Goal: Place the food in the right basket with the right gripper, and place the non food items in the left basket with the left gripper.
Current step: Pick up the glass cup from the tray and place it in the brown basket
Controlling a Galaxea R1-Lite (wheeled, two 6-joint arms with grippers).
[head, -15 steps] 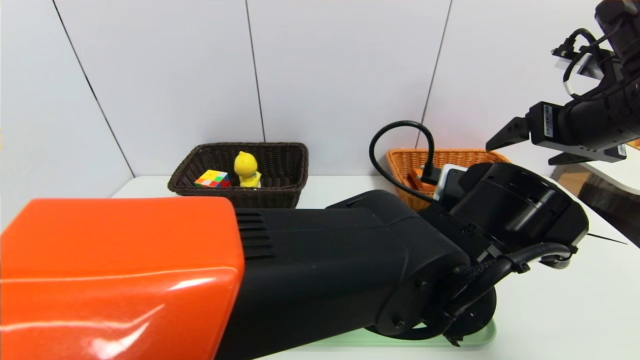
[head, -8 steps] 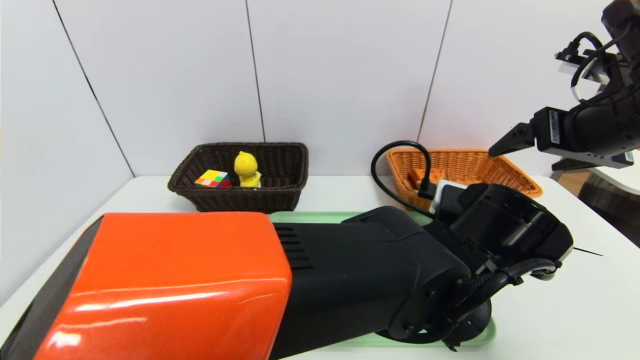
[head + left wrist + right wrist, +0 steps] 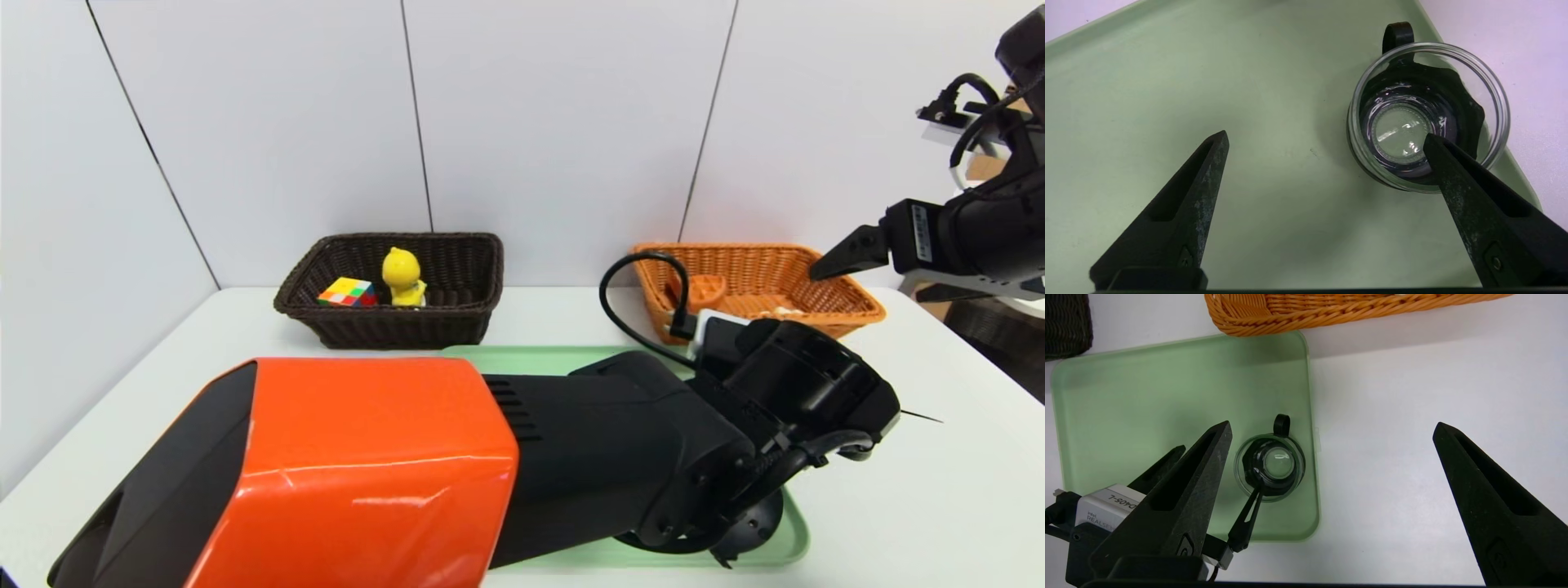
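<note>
Left pincer (image 3: 1327, 139): you have it low over the green tray (image 3: 1167, 81), spread wide, holding nothing. One fingertip (image 3: 1437, 149) sits inside the rim of the glass cup (image 3: 1427, 116); the other fingertip stands well off over bare tray.

Glass cup: upright near the tray's right edge, clear wall, dark lining, small black loop handle. The right wrist view shows it (image 3: 1269, 467) with the left pincer's tip in its mouth.

Right pincer (image 3: 1331, 428): raised high over the white bench (image 3: 1412, 437), wide open, empty, near the orange basket (image 3: 759, 278).

Dark basket (image 3: 392, 327): at the bench's back left, holding a coloured puzzle cube (image 3: 347, 291) and a yellow duck toy (image 3: 402, 278), side by side.
</note>
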